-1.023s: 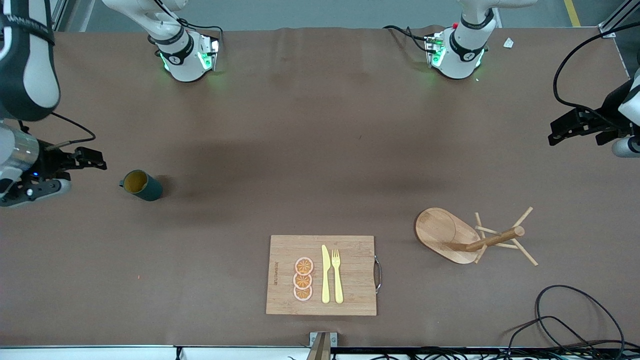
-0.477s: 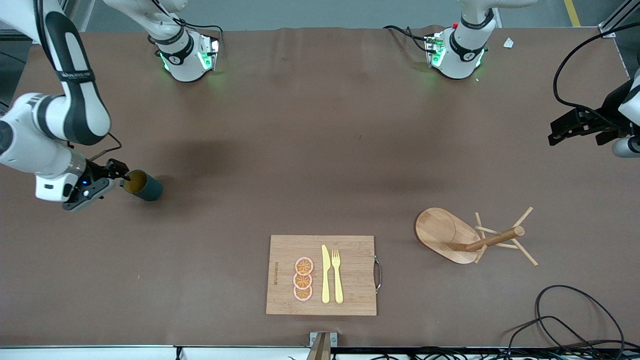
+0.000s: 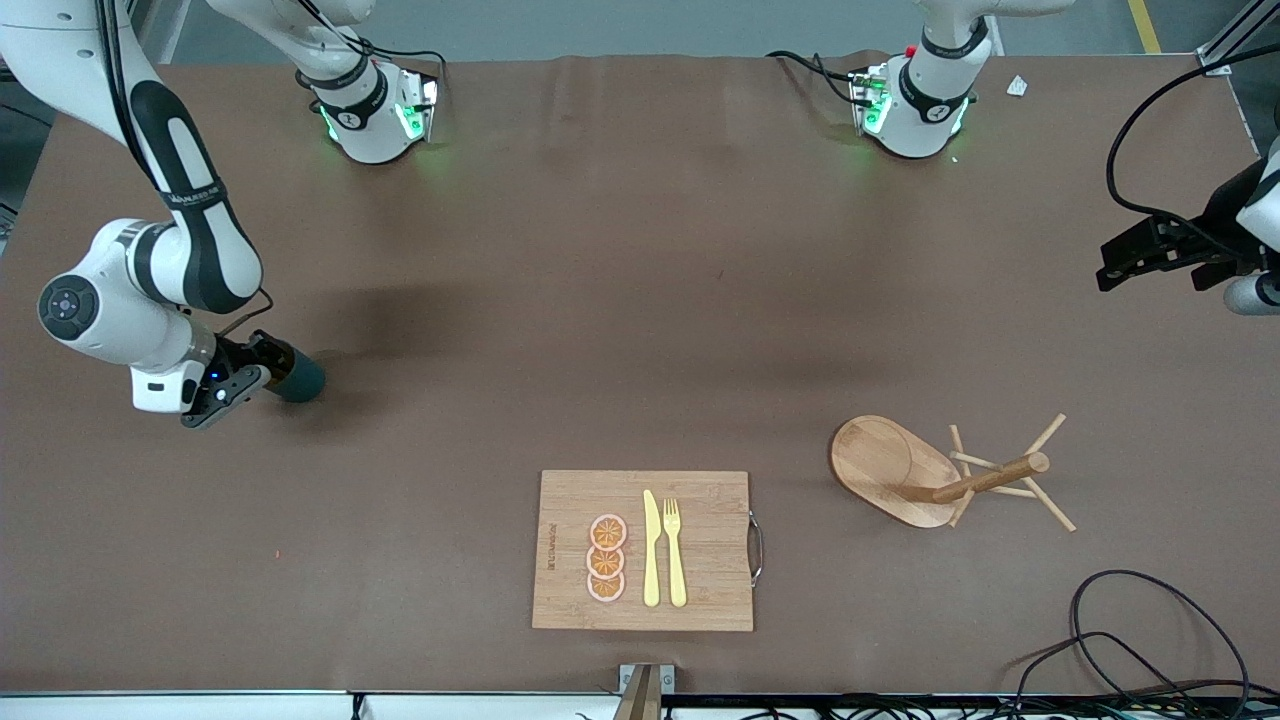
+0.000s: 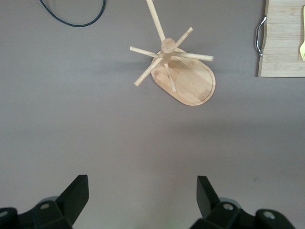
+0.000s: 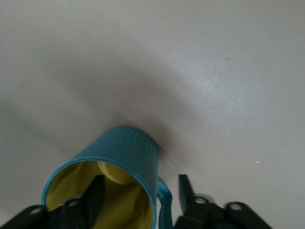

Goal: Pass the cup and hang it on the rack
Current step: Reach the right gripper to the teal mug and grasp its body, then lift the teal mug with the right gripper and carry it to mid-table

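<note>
The teal-grey cup [image 3: 300, 380] with a yellow inside stands upright toward the right arm's end of the table. My right gripper [image 3: 258, 365] is down at its rim and open. In the right wrist view one finger [image 5: 95, 195] is inside the cup [image 5: 128, 148] and the other finger [image 5: 185, 191] is outside, past the handle [image 5: 164, 200], so my right gripper [image 5: 139, 185] straddles the wall. The wooden rack [image 3: 890, 465] stands toward the left arm's end and also shows in the left wrist view [image 4: 190, 81]. My left gripper [image 3: 1140, 262] waits open and empty above that end of the table [image 4: 141, 180].
A wooden cutting board [image 3: 640, 550] with a yellow knife, a fork and orange slices lies near the front edge, its corner also in the left wrist view [image 4: 286, 38]. A black cable [image 3: 1130, 620] loops at the front corner near the rack.
My right arm has swung in from the table's end and lowered its open gripper onto the cup's rim. The cup, the rack and my left arm have not moved.
</note>
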Action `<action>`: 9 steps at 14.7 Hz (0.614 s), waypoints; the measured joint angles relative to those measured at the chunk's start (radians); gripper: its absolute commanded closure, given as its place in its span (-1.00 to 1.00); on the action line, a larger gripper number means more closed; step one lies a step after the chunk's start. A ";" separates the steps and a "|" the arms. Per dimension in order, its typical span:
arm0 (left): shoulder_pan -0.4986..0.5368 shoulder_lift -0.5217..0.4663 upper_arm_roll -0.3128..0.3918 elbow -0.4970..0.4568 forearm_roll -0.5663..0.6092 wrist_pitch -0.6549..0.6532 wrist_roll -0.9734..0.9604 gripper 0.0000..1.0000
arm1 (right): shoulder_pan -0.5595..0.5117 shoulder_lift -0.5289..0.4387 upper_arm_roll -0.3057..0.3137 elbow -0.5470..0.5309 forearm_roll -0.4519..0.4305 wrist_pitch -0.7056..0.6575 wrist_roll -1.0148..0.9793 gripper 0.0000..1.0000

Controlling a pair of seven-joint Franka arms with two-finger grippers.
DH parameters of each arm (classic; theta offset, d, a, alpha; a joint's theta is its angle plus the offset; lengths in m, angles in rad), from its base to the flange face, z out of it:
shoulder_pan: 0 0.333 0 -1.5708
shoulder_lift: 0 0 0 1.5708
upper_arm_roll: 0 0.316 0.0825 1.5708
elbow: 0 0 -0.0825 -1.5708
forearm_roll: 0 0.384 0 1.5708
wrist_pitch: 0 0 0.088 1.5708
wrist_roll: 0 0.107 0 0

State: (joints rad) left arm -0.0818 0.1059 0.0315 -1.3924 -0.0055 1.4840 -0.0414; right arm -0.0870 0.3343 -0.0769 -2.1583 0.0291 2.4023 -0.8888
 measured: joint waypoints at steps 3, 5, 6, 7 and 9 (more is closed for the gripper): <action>0.000 0.000 0.000 0.000 0.000 0.000 0.000 -1.00 | 0.000 0.009 0.001 -0.003 0.000 0.000 -0.007 0.99; 0.000 0.000 0.000 0.000 0.000 0.000 0.000 -1.00 | 0.000 0.010 0.001 -0.001 0.000 -0.007 -0.007 0.99; 0.000 0.000 0.000 0.000 0.000 0.000 0.000 -1.00 | 0.001 0.010 0.002 0.007 0.003 -0.030 -0.003 0.99; 0.000 0.000 0.000 0.000 0.000 0.000 0.001 -1.00 | 0.004 0.009 0.003 0.026 0.006 -0.076 0.015 0.99; 0.000 0.000 0.000 0.000 0.000 0.000 0.001 -1.00 | 0.026 -0.004 0.008 0.106 0.007 -0.237 0.121 0.99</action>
State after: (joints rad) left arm -0.0818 0.1060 0.0315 -1.3924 -0.0055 1.4839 -0.0408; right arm -0.0607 0.3302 -0.0692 -2.0522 0.0362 2.1652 -0.7676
